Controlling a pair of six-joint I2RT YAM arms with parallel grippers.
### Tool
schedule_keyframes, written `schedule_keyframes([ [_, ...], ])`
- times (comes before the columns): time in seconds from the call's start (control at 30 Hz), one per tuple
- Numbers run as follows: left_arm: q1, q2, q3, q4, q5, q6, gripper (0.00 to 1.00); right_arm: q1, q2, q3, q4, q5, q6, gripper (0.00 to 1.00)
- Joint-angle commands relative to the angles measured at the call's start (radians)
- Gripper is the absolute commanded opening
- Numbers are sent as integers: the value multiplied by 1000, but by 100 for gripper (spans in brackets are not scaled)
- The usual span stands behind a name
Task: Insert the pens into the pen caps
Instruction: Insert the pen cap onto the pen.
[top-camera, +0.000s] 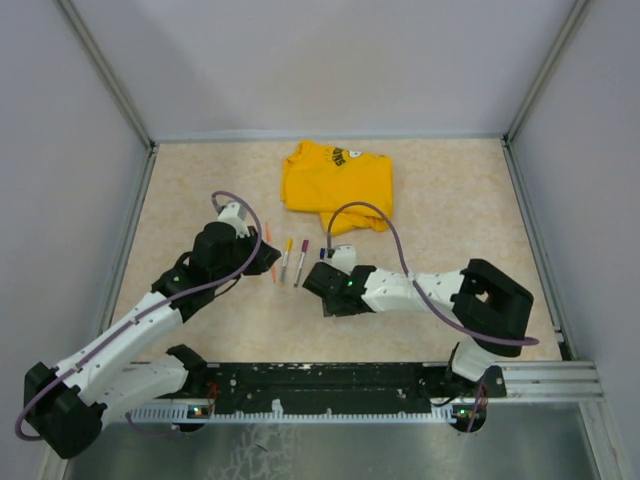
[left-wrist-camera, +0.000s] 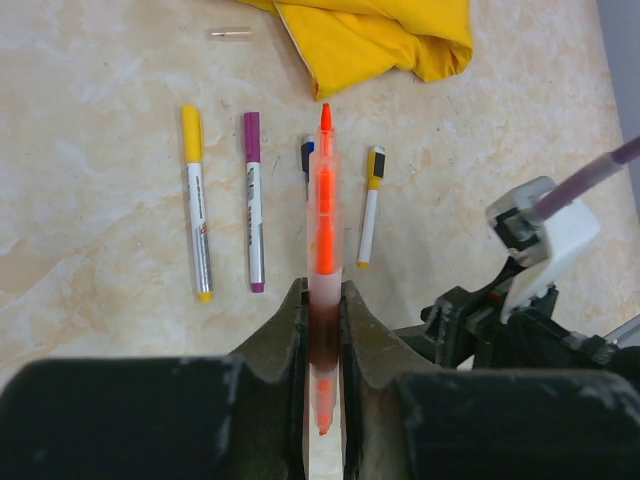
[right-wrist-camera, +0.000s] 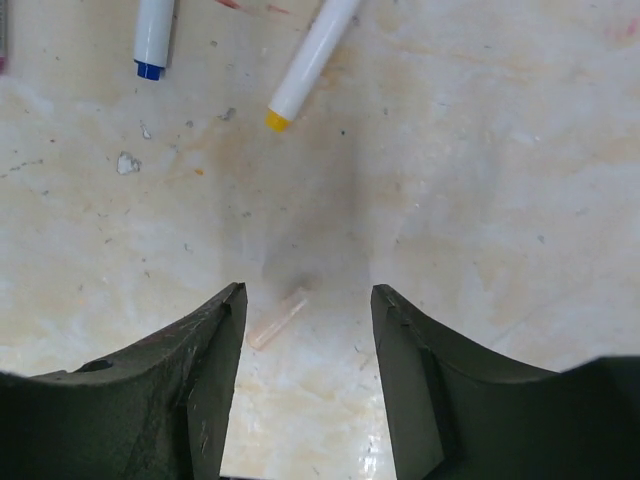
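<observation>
The left gripper (left-wrist-camera: 322, 300) was clenched on the orange pen (left-wrist-camera: 325, 190), tip forward above the table (left-wrist-camera: 100, 150). The right gripper (right-wrist-camera: 308, 300) hung released, empty, over a pale sliver (right-wrist-camera: 277, 320), possibly a cap; best to centre it, pinch gently, then line up axes.

Glossy plastic pens (left-wrist-camera: 197, 215), soft cloth T-shirt (left-wrist-camera: 380, 35), smooth stone-look table (left-wrist-camera: 100, 150)

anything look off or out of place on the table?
Yes: a crumpled yellow T-shirt lies at the far side, its edge close to the pen row, and it doesn't belong with them. A small clear piece sits alone left of it, apart from the row. The table shows specks and ink smudges.
</observation>
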Motion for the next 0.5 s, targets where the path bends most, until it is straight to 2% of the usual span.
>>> schedule_keyframes([
  [0.0, 7, -25, 12, 7, -6, 17, 0, 3, -123, -28, -11, 71, 85, 54],
  [0.47, 8, -33, 4, 0, -3, 26, 0, 35, -107, -75, -55, -42, 209, 53],
])
